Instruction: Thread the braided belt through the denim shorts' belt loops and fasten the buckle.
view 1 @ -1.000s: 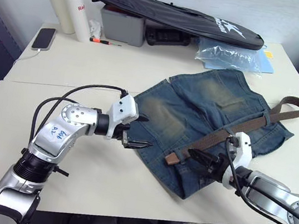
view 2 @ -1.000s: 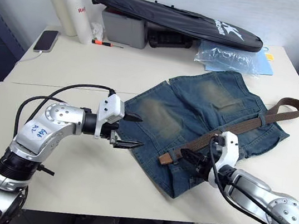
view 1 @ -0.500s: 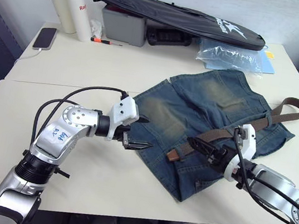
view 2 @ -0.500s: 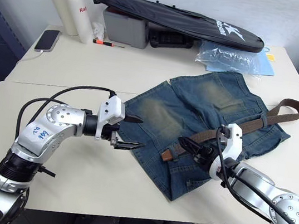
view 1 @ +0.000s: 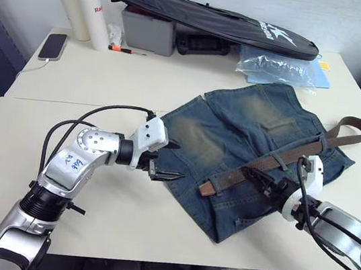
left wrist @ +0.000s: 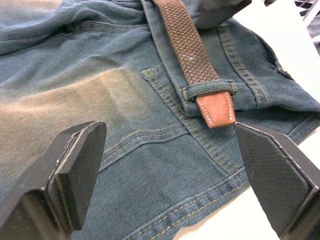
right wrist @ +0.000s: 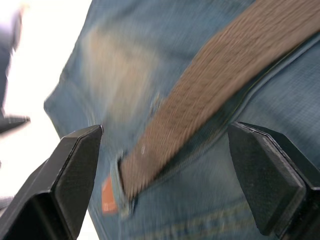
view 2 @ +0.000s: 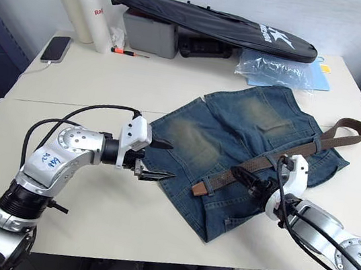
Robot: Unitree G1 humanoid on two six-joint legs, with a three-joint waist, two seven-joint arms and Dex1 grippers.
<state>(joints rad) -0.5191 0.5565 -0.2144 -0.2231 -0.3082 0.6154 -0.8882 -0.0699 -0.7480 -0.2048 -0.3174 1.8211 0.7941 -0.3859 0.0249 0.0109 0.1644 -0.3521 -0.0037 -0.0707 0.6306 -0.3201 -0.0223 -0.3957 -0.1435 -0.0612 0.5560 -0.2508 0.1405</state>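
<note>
1. While the shorts (view 1: 253,146) lie flat on the table (view 1: 107,76), waistband toward the robot, the belt (view 1: 279,160) runs along that waistband, its far end curling off in a loop past the shorts' right edge.
2. Look at the tan leather tip (left wrist: 216,109): it pokes out just past one belt loop (left wrist: 207,90), near the left end of the waistband, so that loop at least is threaded.
3. The left gripper (view 1: 166,160) hovers at the shorts' left edge with its fingers spread wide, nothing between them, and the tip sits framed between the two pads in its wrist view.
4. The right gripper (view 1: 265,181) hangs over the middle of the belt, jaws well apart and empty; whether it touches the strap I cannot tell.
5. The buckle? I can't pick it out; presumably it's on the far looped end.
6. Handling call: the braid looks light, limp and slightly grippy, so pushing it would likely just bunch it up. Better to pull from the front.
7. Best hold, I'd say, is that stiffer leather tip, pinched flat across its width by the left gripper.
8. The denim is soft and will drag along, so the right gripper may need to pin the waistband down.
9. Risk: the jaws catching loop and denim together with the tip.
</note>
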